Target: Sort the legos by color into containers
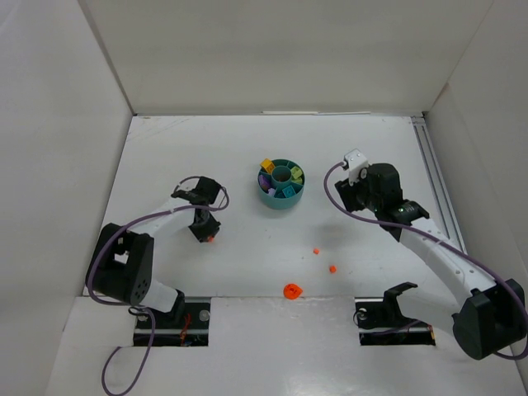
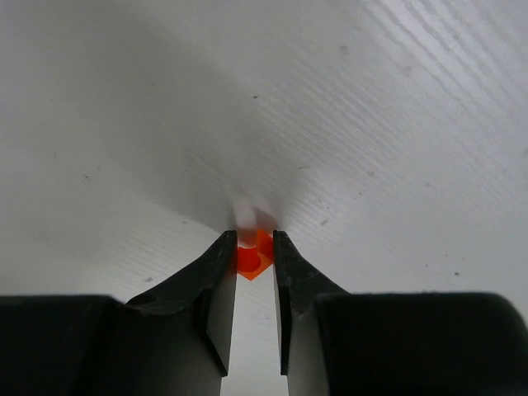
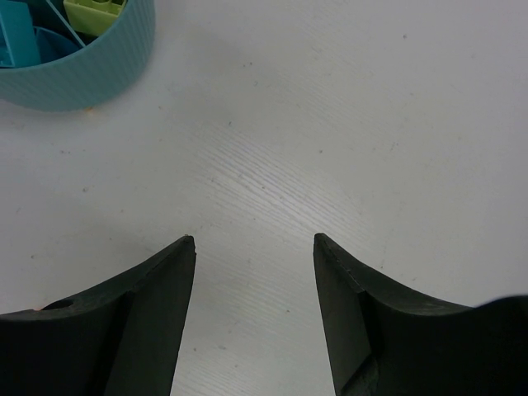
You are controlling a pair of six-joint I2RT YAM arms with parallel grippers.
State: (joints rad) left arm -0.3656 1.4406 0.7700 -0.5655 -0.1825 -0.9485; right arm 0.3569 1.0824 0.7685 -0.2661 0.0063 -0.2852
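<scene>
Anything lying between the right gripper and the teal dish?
No. In the right wrist view, only bare white table separates the open right gripper from the teal dish; the top view agrees.

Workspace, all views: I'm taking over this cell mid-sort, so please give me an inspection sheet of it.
Surface: white table, faint grain and specks.
Job's things: teal dish holds yellow, purple, lime and turquoise pieces; three orange pieces lie loose.
Clutter: nothing seen.
Grippers: left gripper shut on a fourth orange piece; right gripper open, empty, near the dish.
Cables: left cable and right cable loop along the arms.
Surroundings: white walls; rail at right.
</scene>
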